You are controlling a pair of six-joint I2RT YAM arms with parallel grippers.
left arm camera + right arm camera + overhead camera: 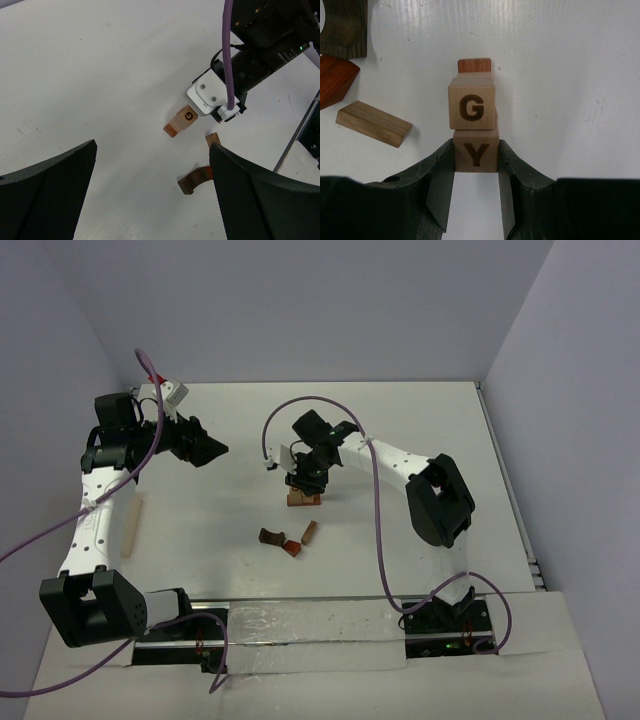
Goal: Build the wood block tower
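1. The wood block tower (302, 498) stands near the middle of the table (430, 430). We judge the step in hand to be seating the Y block (476, 156) on it.
2. Nearest us, the right hand (476, 146) is narrowed onto the Y block's two sides and grips nothing else.
3. Just beyond, the G block (472, 107) touches the Y block. We cannot tell whether Y sits over it or beside it, so we should square the edges first.
4. Beyond G, a reddish-brown block (474, 65) shows at the foot. We should lower straight and gently, part the fingers only a little, then lift clear.
5. Off to the side lies a tan wedge (372, 125), which we should not brush.
6. Farthest off, the left hand (153, 145) is spread wide and empty, well apart from the tower.
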